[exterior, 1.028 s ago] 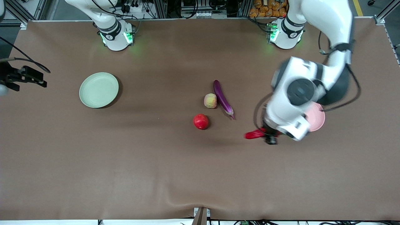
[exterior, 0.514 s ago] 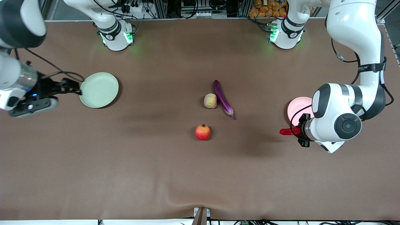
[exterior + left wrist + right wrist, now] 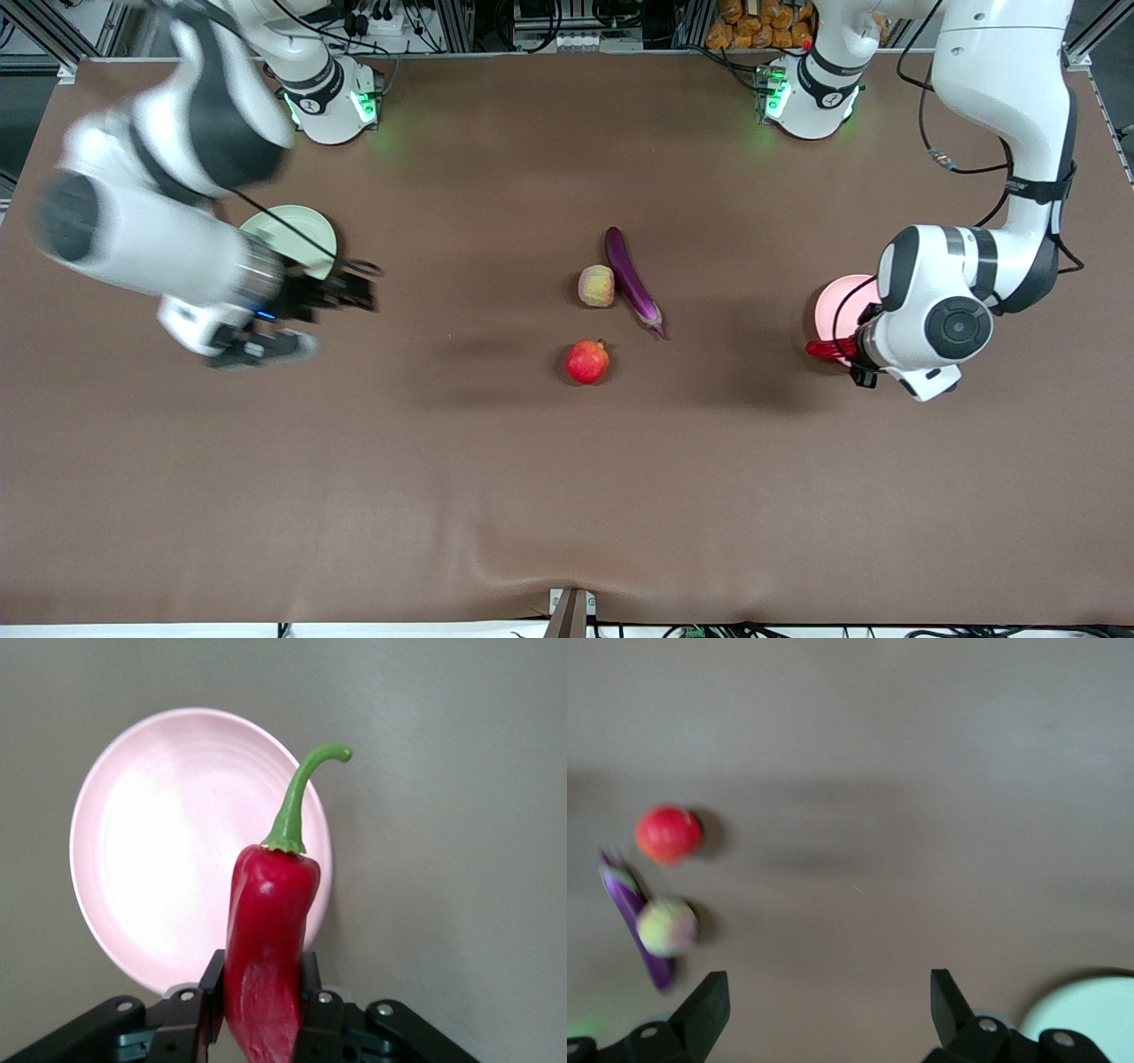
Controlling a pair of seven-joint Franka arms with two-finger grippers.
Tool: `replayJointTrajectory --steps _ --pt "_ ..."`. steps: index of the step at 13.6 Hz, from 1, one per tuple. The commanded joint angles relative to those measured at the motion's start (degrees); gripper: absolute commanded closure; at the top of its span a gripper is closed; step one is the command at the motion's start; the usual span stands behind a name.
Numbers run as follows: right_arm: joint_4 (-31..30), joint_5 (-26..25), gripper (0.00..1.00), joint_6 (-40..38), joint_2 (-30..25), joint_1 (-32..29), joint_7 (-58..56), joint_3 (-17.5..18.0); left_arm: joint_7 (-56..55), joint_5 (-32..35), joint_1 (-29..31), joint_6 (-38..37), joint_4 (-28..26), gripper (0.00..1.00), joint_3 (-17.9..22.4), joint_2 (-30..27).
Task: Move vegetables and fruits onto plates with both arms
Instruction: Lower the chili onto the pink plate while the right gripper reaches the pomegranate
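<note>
left wrist view alone reveals left gripper (image 3: 259,1010) clamped tight on red chili pepper (image 3: 266,948), green stem up, hanging over rim of pink plate (image 3: 159,859); from front view, only chili tip (image 3: 819,349) peeking out beside left gripper (image 3: 855,359) at pink plate's (image 3: 837,306) edge, toward left arm's end. right wrist view alone shows right gripper (image 3: 824,1010) spread wide, holding nothing, with green plate (image 3: 1085,1019) at one corner; from front view, blurred right gripper (image 3: 359,291) over bare table just beside green plate (image 3: 301,235). both plates bare inside. counted: two plates, two grippers, one chili, one eggplant (image 3: 631,279), one peach (image 3: 596,286) touching eggplant, one pomegranate (image 3: 587,361) nearer front camera, apart from both
</note>
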Motion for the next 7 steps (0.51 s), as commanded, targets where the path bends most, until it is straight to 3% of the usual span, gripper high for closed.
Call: replayJointTrajectory --steps 1,5,7 --pt "5.26 5.52 0.0 7.58 8.84 5.83 14.6 -0.53 1.72 2.34 3.03 3.4 -6.11 1.0 -0.7 -2.97" --pt "14.21 10.02 0.0 19.11 21.76 10.06 29.21 -0.53 7.68 3.14 4.09 3.32 -11.73 1.0 -0.61 -4.29" --pt "15.64 12.21 0.0 26.65 26.52 11.38 31.7 -0.18 8.92 3.14 5.58 3.23 -12.71 1.0 -0.7 -4.12"
